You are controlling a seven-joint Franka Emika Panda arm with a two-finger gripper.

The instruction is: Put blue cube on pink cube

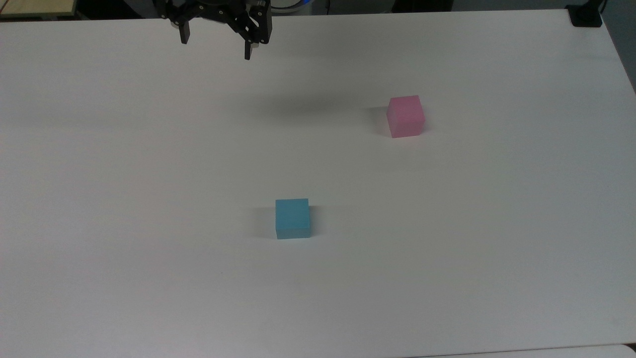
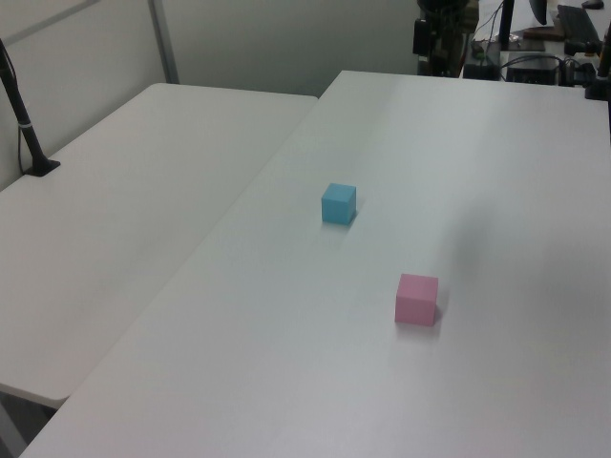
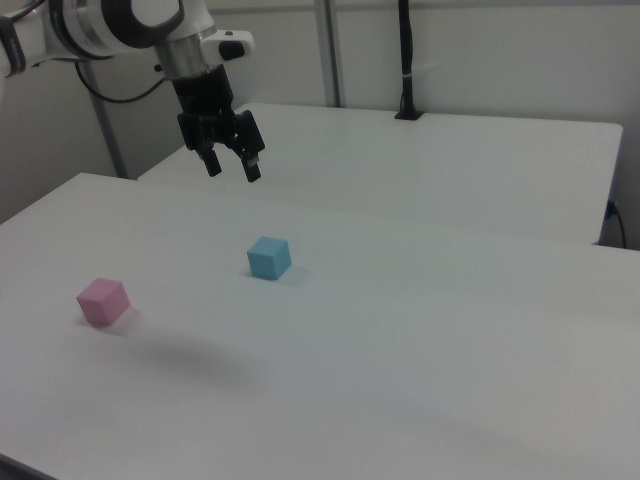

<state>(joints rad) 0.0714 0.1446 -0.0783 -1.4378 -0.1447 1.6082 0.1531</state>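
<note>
The blue cube (image 1: 292,218) rests alone on the white table (image 1: 149,199), near the middle in the top view; it shows too in the left view (image 2: 338,203) and the right view (image 3: 269,257). The pink cube (image 1: 405,116) sits apart from it, toward the top view's upper right, and appears in the left view (image 2: 416,299) and the right view (image 3: 103,301). My gripper (image 1: 216,48) hangs open high above the table at the top view's upper edge, far from both cubes. In the right view the gripper (image 3: 232,168) hovers above and behind the blue cube, holding nothing.
A second white table (image 2: 124,219) adjoins on the left view's left, with a black post (image 2: 24,119) clamped to it. A black clamp (image 1: 585,15) sits on the table's corner at the top view's upper right. Monitors and cables (image 2: 544,48) stand beyond the far edge.
</note>
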